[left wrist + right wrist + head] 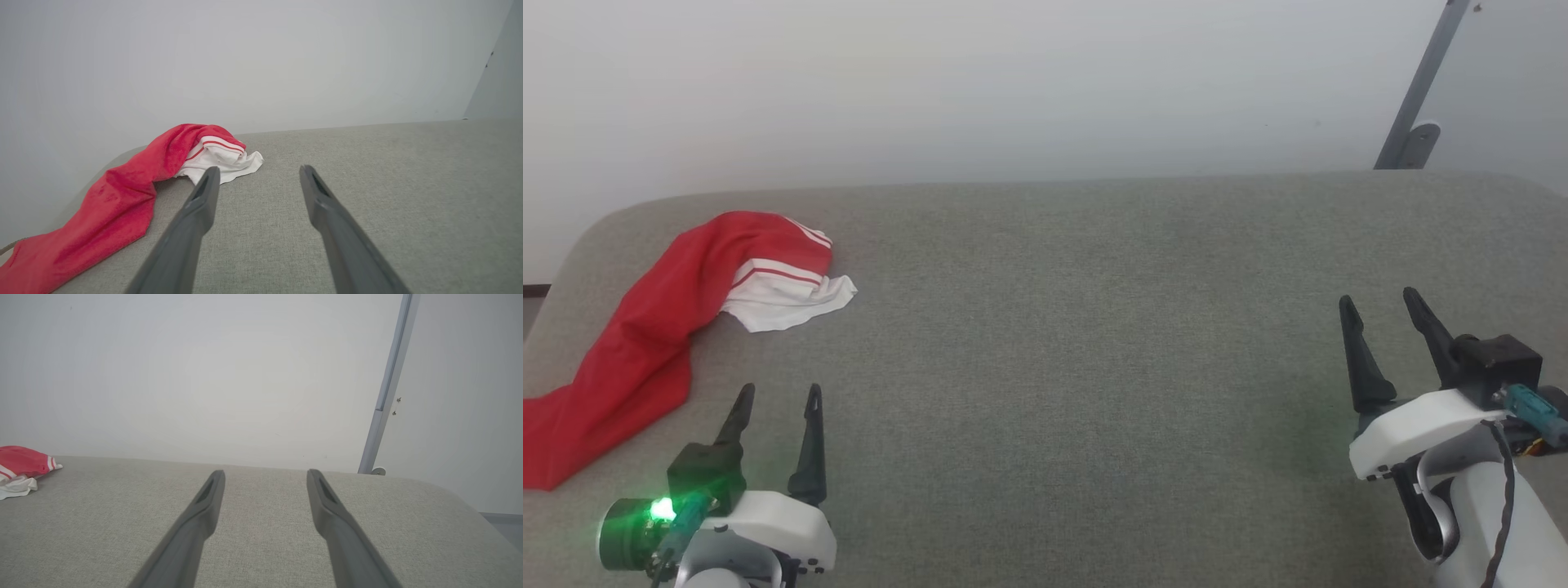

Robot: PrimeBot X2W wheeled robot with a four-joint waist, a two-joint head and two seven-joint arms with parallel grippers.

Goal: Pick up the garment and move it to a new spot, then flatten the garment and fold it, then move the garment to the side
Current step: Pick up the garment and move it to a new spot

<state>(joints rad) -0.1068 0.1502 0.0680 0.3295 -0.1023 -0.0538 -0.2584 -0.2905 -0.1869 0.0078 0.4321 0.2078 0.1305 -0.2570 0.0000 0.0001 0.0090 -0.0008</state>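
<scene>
Head view: crumpled red T-shirt (645, 351), probably light, limp and thin; best pinched at a raised fold near its white striped sleeve (784, 298). It lies on the grey table (1094, 327), just ahead-left of the left gripper (780, 392), well apart from the right gripper (1376, 298). Both grippers gape, empty.

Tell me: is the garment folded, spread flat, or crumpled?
Crumpled. The garment lies as a bunched strip on the grey surface, white sleeve end sticking out; no neat folds.
</scene>
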